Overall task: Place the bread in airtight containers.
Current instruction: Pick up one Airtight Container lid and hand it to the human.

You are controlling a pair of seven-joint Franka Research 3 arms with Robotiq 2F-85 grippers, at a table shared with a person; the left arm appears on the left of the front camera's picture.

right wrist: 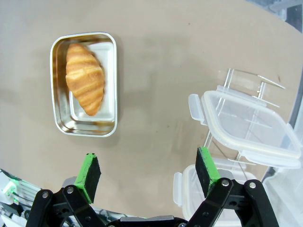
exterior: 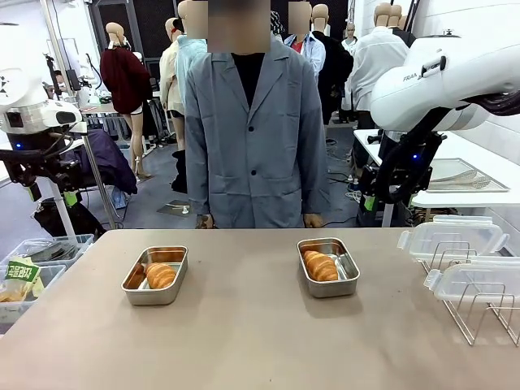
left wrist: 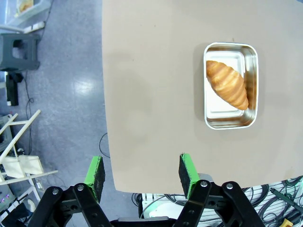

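A croissant (exterior: 160, 275) is laid in each open pan (exterior: 150, 298); lids (exterior: 451, 241) are kept on a rack (exterior: 467, 313) for fitting. The left gripper (left wrist: 142, 171) and right gripper (right wrist: 149, 171) are spread, empty.

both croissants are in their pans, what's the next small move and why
Probably lower the open right gripper toward the clear lid propped up at the table's right end. A croissant already lies in each uncovered pan, and the lids sit on that arm's side.
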